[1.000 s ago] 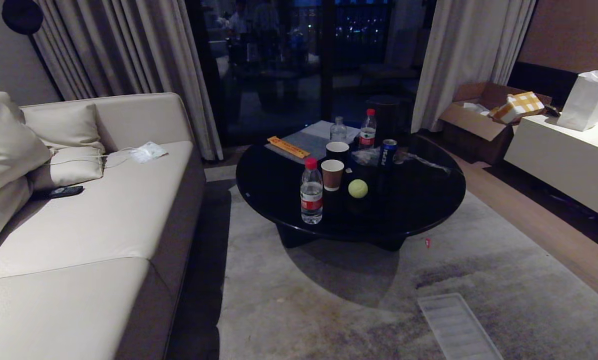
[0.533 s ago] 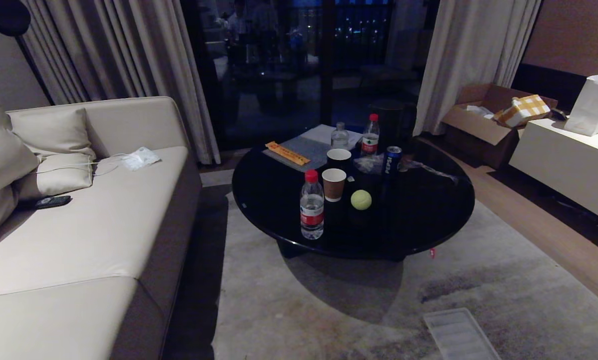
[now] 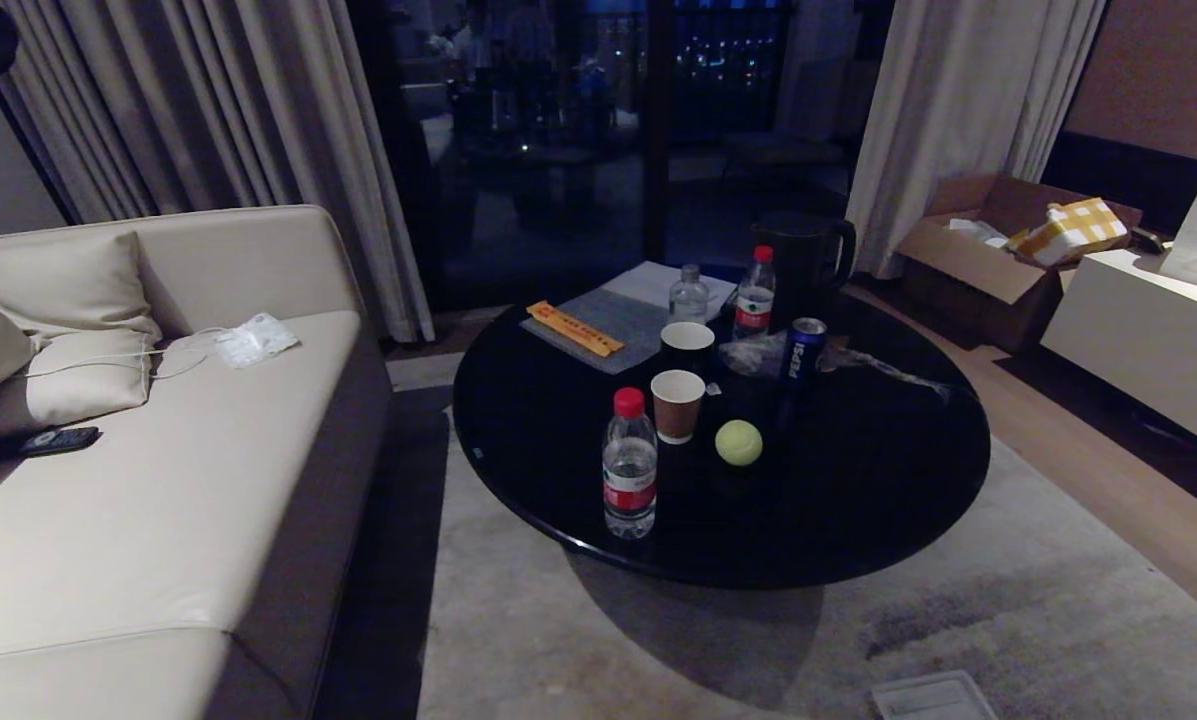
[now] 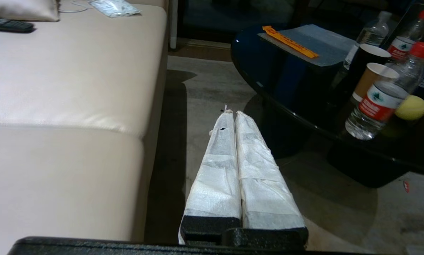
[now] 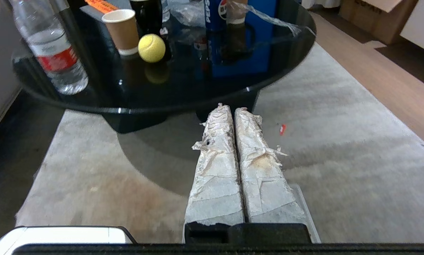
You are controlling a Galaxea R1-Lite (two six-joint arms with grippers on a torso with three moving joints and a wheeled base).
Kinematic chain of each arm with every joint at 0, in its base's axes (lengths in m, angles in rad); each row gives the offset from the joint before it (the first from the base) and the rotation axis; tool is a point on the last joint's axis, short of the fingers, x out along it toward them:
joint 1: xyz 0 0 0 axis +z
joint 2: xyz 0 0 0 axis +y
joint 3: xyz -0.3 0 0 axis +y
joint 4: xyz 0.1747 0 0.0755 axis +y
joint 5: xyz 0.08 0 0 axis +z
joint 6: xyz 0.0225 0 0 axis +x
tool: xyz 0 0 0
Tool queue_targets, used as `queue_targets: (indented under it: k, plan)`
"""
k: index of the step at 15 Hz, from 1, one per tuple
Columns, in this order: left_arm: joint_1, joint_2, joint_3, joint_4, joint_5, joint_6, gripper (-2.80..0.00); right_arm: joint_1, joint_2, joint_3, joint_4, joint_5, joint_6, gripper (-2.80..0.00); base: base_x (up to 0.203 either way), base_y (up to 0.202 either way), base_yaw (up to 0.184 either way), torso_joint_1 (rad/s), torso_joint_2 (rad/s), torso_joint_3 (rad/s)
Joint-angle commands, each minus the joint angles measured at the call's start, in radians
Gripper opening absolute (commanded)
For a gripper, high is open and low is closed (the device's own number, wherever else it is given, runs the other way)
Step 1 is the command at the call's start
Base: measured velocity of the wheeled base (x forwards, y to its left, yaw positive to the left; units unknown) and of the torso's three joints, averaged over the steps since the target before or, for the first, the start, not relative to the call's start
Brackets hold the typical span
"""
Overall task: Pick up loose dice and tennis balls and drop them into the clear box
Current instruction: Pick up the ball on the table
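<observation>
One fuzzy yellow-green tennis ball (image 3: 738,442) lies on the round black table (image 3: 858,540), beside a paper cup (image 3: 677,404); the ball also shows in the left wrist view (image 4: 411,107) and the right wrist view (image 5: 151,47). No dice are in view, but the clear box is. My left gripper (image 4: 232,112) is shut and empty, hanging over the rug between sofa and table. My right gripper (image 5: 232,108) is shut and empty too, low over the rug in front of the table's near edge. Neither arm shows in the head view.
On the table stand a water bottle (image 3: 630,480), a black cup (image 3: 687,345), a Pepsi can (image 3: 803,348), two more bottles and a dark jug. A beige sofa (image 3: 158,520) runs along the left. The clear ribbed box (image 3: 933,697) lies on the rug.
The whole head view has shifted: the table and sofa have come nearer and lower in the picture, so the camera has moved forward. The things on the table have not moved.
</observation>
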Motion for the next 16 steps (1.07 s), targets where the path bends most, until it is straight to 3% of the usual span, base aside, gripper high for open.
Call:
queue_targets:
  k: [1, 16]
  plan:
    - [0.000, 0.001, 0.000, 0.000, 0.001, -0.001, -2.80, 0.000, 0.000, 0.000, 0.001, 0.000, 0.000, -2.80, 0.177, 0.000, 0.000, 0.002, 0.00, 0.002]
    - [0.000, 0.000, 0.000, 0.000, 0.000, -0.001, -2.80, 0.000, 0.000, 0.000, 0.001, 0.000, 0.000, -2.80, 0.182, 0.000, -0.002, 0.003, 0.00, 0.002]
